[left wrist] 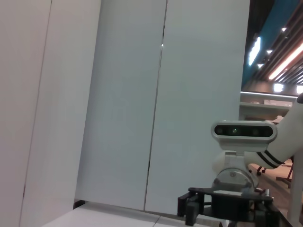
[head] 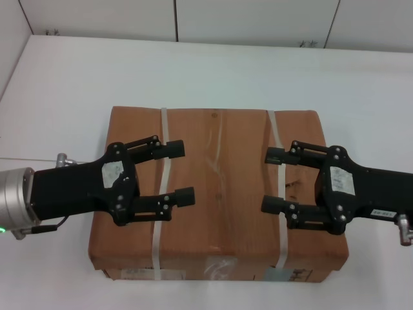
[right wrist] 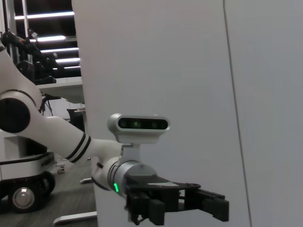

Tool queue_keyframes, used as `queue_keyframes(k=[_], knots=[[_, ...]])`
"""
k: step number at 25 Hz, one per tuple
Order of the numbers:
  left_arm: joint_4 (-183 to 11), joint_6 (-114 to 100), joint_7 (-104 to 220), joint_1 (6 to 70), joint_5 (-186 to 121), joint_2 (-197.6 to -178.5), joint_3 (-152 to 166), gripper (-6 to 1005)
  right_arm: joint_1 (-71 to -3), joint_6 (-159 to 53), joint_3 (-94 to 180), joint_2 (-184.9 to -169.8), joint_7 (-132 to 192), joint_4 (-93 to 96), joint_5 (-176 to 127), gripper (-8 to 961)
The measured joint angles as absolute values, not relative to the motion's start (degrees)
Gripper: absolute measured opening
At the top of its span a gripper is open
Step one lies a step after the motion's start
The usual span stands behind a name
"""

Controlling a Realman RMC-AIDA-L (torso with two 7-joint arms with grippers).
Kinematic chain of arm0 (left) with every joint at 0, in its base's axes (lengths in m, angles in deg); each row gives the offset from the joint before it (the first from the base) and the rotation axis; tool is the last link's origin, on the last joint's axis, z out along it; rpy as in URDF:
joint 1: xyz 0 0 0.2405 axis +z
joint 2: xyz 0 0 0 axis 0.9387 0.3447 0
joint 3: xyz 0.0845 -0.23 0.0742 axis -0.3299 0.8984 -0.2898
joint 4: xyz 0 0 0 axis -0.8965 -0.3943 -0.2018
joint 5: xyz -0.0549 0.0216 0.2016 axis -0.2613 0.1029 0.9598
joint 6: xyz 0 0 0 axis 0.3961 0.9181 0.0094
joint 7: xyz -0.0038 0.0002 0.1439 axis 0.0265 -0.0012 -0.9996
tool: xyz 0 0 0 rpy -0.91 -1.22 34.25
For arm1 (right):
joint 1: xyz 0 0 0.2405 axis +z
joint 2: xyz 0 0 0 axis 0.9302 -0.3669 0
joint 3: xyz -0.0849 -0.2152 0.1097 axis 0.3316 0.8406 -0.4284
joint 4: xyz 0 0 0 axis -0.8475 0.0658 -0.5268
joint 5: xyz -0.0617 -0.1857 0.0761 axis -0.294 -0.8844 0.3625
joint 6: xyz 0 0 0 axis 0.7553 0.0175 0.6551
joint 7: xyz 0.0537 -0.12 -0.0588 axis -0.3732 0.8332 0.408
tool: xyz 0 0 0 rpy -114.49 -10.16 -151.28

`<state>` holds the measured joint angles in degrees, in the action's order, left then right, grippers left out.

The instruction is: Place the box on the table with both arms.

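The large flat brown box (head: 219, 187) lies on the white table (head: 213, 71), bound by two whitish straps, with tape and labels on its near side. My left gripper (head: 180, 172) is open and hovers over the box's left half, fingers spread across the left strap. My right gripper (head: 273, 180) is open over the right half, fingers by the right strap. Both point toward each other, with nothing between the fingers. The left wrist view shows the right arm's gripper (left wrist: 191, 208) in the distance. The right wrist view shows the left arm's gripper (right wrist: 213, 205) with a green ring light.
White wall panels (head: 258, 19) rise behind the table's far edge. A wide bare strip of tabletop runs behind the box and on both sides. The wrist views look out at wall panels (left wrist: 118, 104) and a room with ceiling lights.
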<state>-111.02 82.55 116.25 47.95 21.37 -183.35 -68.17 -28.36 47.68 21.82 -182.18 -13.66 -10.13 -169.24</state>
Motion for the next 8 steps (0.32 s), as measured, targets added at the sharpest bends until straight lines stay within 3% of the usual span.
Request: queue_keyframes(k=[8], knots=[[-111.0,82.6,116.0,47.5,21.2,-183.69,-68.0,832,-28.8,47.2,21.9,-182.57,-13.8,-10.2,-167.7,766]])
